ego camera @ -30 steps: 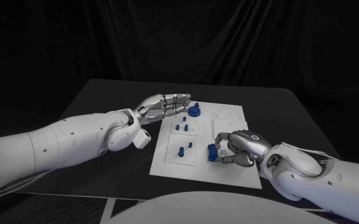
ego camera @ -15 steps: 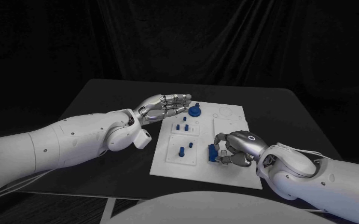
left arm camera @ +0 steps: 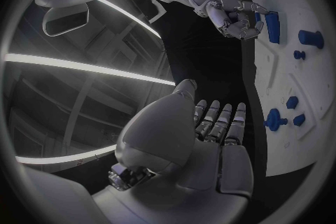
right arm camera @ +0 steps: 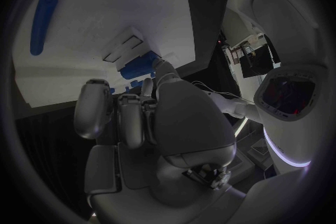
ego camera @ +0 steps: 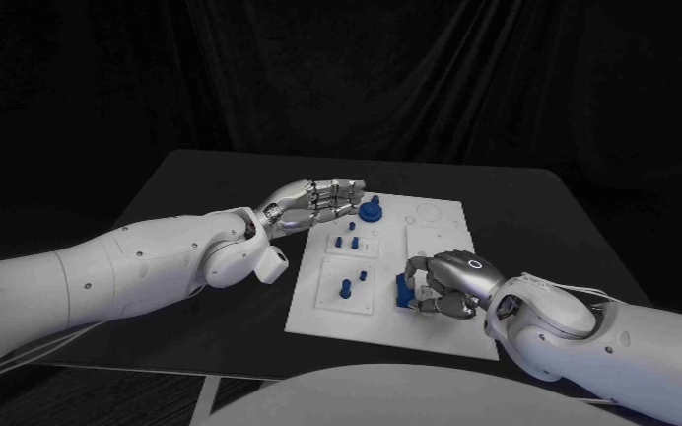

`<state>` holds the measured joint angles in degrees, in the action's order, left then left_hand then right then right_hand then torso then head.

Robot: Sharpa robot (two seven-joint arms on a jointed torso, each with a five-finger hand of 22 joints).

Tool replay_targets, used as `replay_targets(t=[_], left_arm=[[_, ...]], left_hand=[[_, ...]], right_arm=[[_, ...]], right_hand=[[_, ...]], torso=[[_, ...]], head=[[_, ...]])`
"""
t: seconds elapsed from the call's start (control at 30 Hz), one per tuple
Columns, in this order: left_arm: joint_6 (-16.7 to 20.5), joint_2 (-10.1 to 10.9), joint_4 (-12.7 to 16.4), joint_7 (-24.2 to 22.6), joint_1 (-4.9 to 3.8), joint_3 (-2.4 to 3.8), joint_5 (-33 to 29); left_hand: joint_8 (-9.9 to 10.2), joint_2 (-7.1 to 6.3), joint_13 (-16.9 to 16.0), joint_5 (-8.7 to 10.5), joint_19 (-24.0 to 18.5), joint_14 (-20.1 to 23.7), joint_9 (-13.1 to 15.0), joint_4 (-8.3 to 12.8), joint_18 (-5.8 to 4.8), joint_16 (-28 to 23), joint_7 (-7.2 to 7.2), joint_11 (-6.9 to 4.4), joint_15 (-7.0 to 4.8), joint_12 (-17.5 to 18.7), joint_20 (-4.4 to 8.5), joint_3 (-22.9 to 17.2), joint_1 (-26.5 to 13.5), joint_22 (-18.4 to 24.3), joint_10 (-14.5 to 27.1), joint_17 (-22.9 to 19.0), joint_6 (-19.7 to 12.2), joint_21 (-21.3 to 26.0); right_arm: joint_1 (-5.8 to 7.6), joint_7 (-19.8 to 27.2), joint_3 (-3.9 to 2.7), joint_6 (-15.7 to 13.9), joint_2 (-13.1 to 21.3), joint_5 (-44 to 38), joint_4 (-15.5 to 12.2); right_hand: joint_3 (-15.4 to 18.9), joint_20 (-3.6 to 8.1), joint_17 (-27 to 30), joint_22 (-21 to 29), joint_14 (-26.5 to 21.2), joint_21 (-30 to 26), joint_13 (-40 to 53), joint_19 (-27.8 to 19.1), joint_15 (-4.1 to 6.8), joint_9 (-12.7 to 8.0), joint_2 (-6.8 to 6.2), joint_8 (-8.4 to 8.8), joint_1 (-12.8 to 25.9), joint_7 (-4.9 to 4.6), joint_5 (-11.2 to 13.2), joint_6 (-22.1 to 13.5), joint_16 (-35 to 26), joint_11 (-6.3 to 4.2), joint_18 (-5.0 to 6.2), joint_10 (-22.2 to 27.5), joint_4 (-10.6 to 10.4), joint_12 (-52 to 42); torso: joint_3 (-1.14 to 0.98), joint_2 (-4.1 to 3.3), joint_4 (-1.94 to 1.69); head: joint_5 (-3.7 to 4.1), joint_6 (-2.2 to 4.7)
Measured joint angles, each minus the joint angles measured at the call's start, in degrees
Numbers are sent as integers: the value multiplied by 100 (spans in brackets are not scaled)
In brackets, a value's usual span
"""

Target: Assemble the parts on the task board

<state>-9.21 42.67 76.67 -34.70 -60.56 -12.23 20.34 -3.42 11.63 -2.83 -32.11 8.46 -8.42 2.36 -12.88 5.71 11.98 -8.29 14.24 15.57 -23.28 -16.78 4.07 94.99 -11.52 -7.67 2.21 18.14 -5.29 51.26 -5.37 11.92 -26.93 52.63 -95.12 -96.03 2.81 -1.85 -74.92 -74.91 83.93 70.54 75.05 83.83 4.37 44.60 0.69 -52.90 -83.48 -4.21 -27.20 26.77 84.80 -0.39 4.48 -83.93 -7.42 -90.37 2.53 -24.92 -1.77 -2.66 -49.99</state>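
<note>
task board (ego camera: 434, 239): matt white, looks like plastic
parts (ego camera: 370, 211): smooth blue plastic, bit of a sheen
hands (ego camera: 312, 201): shiny silver metal look
arms (ego camera: 128, 263): glossy white shell
table (ego camera: 199, 189): matt black
backdrop (ego camera: 427, 51): black cloth, folds

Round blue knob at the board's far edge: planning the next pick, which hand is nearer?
Left. The left hand hovers just beside the knob; the right hand is at the board's near side.
</note>
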Motion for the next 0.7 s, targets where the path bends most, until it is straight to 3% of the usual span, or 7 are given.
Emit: replay_targets(t=[0.13,0.33,0.47,0.57,0.7], left_arm=[[-4,-1,1,0,7,0,0],[-9,-4,-1,1,16,0,0],[-13,-8,-4,1,23,0,0],[-15,-8,-4,1,26,0,0],[-16,-8,-6,1,30,0,0]], left_hand=[[0,0,0,0,0,0,0,1,0,0,0,20,0,0,0,-33,0,9,20,0,0,0],[0,0,0,0,0,0,0,2,0,0,0,39,0,0,0,-34,0,16,1,-1,0,0],[0,0,0,-23,0,0,0,1,0,0,0,39,0,0,0,-32,0,16,1,-1,0,0],[0,0,0,-23,0,0,0,0,0,0,0,39,0,0,0,-32,0,16,1,-1,0,0],[0,0,0,-23,0,0,0,0,0,0,0,39,0,0,0,-32,0,15,1,-2,0,0]], right_arm=[[-3,-51,-5,79,-6,-3,18],[-12,-116,-6,203,-5,-6,22],[-14,-128,-6,230,9,-7,13],[-14,-127,-6,221,39,-8,-17],[-14,-109,-7,134,170,-5,-117]], right_hand=[[71,0,0,0,0,-1,4,0,0,-21,-3,-108,4,-22,803,-6,0,0,0,0,-15,1],[291,0,0,0,0,-1,-17,0,2,-21,-221,-274,226,12,1625,-119,0,-2,0,-1,-209,52],[289,0,1,0,0,-1,-10,0,2,-46,-352,-390,385,22,2131,-168,0,-45,0,0,-475,51],[243,0,1,0,1,-1,-10,0,2,-66,-502,-455,507,43,2378,-188,0,-44,0,0,-706,51],[208,21,1,0,6,-1,-10,21,40,-90,-703,-490,694,55,2419,-176,0,-85,0,-1,-919,51]], torso=[[0,-1,0],[0,-1,1],[0,-1,1],[0,0,1],[0,0,2]], head=[[-5,0],[-8,0],[-8,0],[-9,0],[-14,0]])
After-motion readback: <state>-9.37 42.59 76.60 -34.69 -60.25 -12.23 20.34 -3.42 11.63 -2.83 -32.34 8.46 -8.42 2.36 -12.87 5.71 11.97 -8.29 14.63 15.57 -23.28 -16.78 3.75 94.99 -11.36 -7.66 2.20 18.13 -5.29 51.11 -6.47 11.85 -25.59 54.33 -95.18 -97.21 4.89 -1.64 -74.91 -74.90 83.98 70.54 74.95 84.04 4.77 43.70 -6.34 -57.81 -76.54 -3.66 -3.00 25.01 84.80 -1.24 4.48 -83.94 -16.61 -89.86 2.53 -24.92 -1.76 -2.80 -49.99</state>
